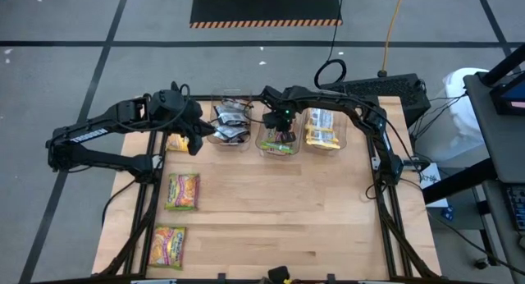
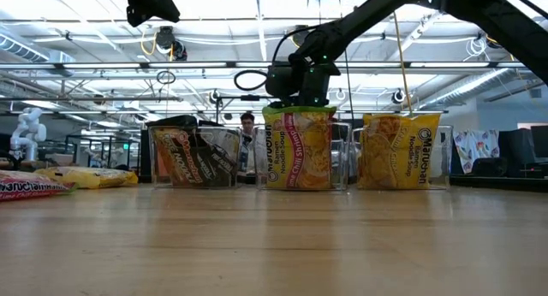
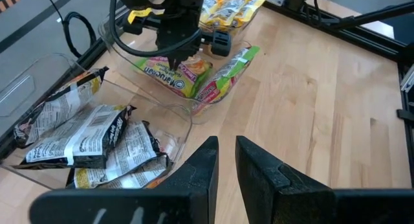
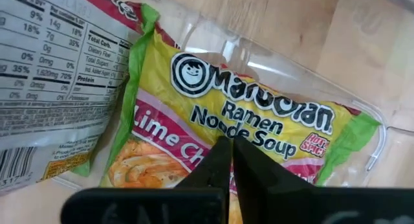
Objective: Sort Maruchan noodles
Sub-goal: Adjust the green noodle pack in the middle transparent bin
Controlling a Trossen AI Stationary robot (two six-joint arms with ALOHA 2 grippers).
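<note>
Seemingly packet-crowded bins — noodles inside

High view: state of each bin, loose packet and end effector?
Left bin: holds black packets.
Middle bin: holds lime-green packets.
Right bin: holds yellow packets.
Two lime-green packets: flat on the table, unsorted.
Yellow packet: on the table, unsorted.
Right end effector: shut, over middle bin.
Left end effector: slightly open, empty.
</note>
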